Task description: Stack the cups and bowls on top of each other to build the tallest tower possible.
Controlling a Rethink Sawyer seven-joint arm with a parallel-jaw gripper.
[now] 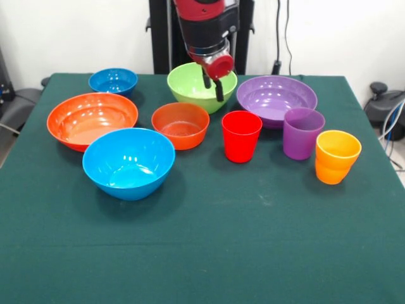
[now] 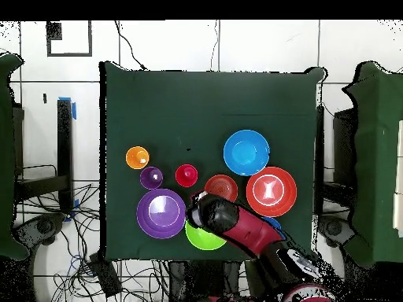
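My gripper [image 1: 212,86] hangs over the lime green bowl [image 1: 188,87], open and empty, fingertips at about rim height. All cups and bowls stand apart on the green table [image 1: 202,253]; nothing is nested. In the front view the dark blue bowl [image 1: 112,80] and orange-red bowl [image 1: 92,119] are at the left. The light blue bowl [image 1: 128,162] and small orange bowl [image 1: 180,125] are nearer the middle. The purple bowl [image 1: 276,98], red cup [image 1: 241,135], purple cup [image 1: 302,132] and orange cup [image 1: 336,156] are at the right.
In the overhead view my arm [image 2: 244,232] covers part of the lime green bowl [image 2: 201,238] and most of the dark blue bowl [image 2: 273,223]. Cables lie on the floor beyond the table edges.
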